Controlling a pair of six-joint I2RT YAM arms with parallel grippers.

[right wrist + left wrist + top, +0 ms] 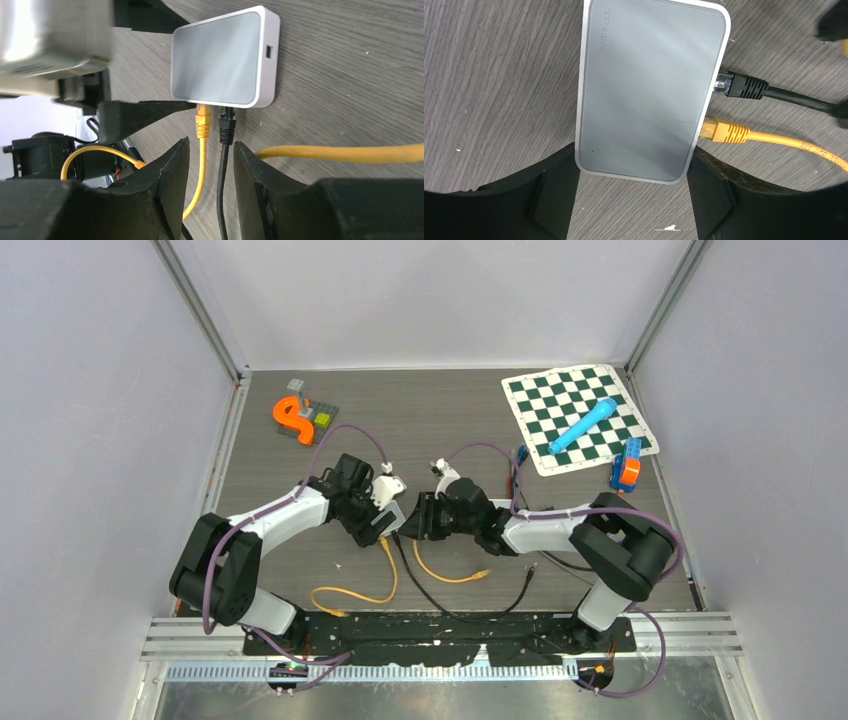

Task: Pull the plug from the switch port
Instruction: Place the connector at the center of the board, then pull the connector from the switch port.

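Observation:
A grey-topped white switch (649, 90) lies flat on the wooden table. A black plug (744, 86) and a yellow plug (724, 131) sit side by side in its ports. My left gripper (631, 170) is shut on the switch, its fingers (554, 190) pressed against both sides of the near end. From the opposite side, the right gripper (211, 145) stands open astride both cables just behind the yellow plug (202, 122) and black plug (226, 125). Gaps show beside each cable. Seen from above, the left gripper (378, 523) and right gripper (414, 524) meet at mid-table and partly hide the switch.
Yellow cable (440, 575) and black cable (527, 580) trail toward the near edge; another yellow cable (350, 592) lies at front middle. A checkered mat (610, 390) with a blue cylinder (583, 425) lies back right beside a blue-orange toy (628, 465). An orange piece (290, 418) sits back left.

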